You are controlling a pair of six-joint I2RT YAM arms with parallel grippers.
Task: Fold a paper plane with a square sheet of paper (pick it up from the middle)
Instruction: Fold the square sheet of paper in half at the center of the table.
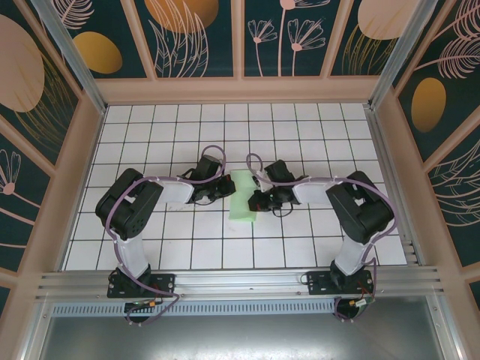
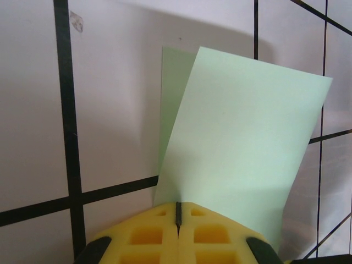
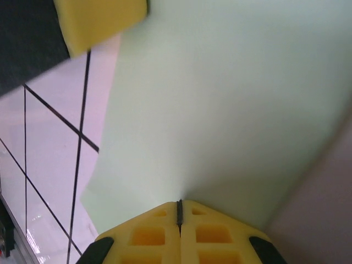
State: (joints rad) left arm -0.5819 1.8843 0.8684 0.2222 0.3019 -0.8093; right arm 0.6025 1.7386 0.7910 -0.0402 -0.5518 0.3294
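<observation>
Pale mint-green paper sheet [image 1: 241,184], thin, smooth, doubled over; yellow-padded left gripper [image 2: 177,205] and right gripper [image 3: 179,203] both clamp it.

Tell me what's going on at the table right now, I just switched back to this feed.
Both arms meet over the middle of the tiled table, each pinching the pale green square sheet of paper. The left gripper is shut on one edge and the right gripper is shut on the opposite side. The sheet looks lifted and doubled over, with a second layer showing behind the first. It has no plane shape yet.
</observation>
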